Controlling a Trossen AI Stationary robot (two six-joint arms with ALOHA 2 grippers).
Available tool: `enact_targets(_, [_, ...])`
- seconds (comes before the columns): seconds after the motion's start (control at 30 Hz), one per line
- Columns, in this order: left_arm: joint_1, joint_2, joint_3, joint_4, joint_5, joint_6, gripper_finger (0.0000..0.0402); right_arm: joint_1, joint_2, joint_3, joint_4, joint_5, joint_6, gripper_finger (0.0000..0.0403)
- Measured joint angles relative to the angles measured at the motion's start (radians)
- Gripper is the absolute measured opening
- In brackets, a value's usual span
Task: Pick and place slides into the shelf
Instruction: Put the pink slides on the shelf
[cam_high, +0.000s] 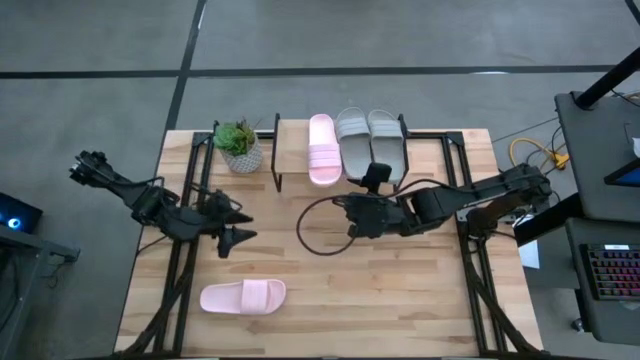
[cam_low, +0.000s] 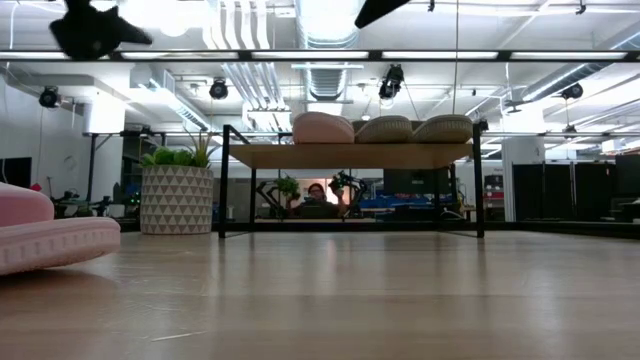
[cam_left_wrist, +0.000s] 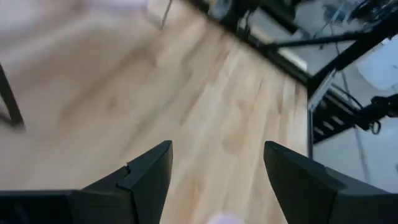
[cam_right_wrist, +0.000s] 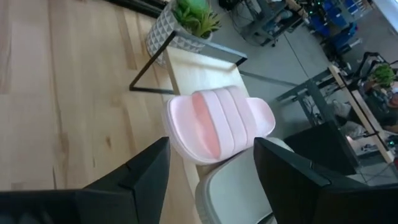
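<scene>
One pink slide still waits on the table

Three soft slides sit side by side on the low wooden shelf, leaving room for one more. The last pale pink slide lies near the table's front edge. The left gripper hangs above it, fingers apart and empty, ready to grab. The right gripper waits by the shelf, also apart and empty.

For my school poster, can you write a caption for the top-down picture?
Three slides sit on the shelf; one pink slide waits on the table.
</scene>
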Motion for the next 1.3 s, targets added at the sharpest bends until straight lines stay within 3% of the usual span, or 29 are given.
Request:
enact_targets(0.33, [-0.012,0.141,0.0,-0.241,0.222,-0.468,0.0238,0.0,0.0,-0.034,0.003,0.0,0.0,0.0221])
enact_targets(0.67, [-0.077,0.304,0.0,-0.245,0.378,-0.67,0.0238,0.0,0.0,-0.036,0.004,0.0,-0.002,0.0221])
enact_targets(1.0, [-0.211,0.399,0.0,-0.194,0.358,-0.913,0.0238,0.0,0.0,-0.038,0.004,0.0,-0.02,0.0221])
enact_targets(1.3, [-0.266,0.529,0.0,-0.02,0.352,-0.98,0.0238,0.0,0.0,-0.039,0.004,0.0,-0.05,0.0221])
